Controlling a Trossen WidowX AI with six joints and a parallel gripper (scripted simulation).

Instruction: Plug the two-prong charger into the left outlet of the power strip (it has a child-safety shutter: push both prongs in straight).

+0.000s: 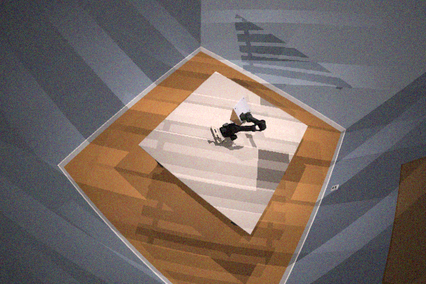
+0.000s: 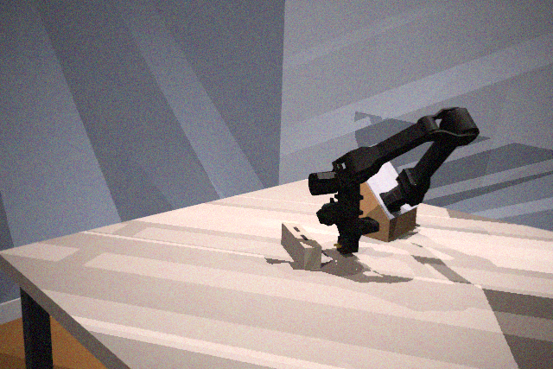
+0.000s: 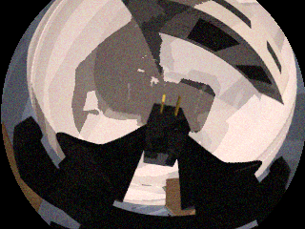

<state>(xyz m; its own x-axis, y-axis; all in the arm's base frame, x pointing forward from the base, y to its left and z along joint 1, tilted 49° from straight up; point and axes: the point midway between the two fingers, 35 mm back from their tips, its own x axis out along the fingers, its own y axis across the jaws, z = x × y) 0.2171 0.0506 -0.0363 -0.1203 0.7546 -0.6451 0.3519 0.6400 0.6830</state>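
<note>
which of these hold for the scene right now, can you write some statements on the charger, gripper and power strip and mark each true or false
1. The gripper is shut on the charger. True.
2. The charger shows three prongs. False: it shows two gold-coloured prongs.
3. The charger is plugged into the power strip. False: its prongs are out in the open, beside the strip.
4. The power strip stands on the table. True.
5. The power strip is black all over. False: its body is pale, with dark openings.
</note>
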